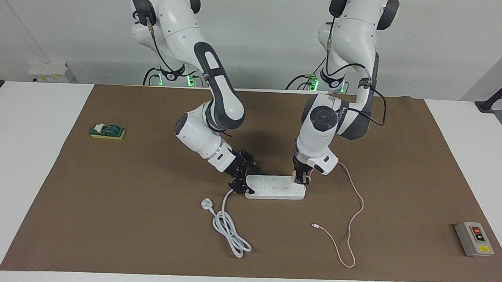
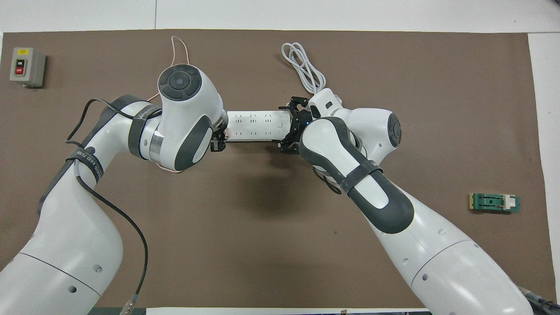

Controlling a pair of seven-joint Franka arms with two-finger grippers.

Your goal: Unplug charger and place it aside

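The worktop is covered by a brown mat. The power strip is flanked at one end by the right gripper, fingers open around it. The charger (seated in the strip's other end) is pinched between the left gripper fingers, its thin cable trailing away from the robots.

Clearly a robotics lab: two white arms bolted at twelve o'clock of a white table, brown mat spread across, bare white walls, grey switch box at four o'clock.
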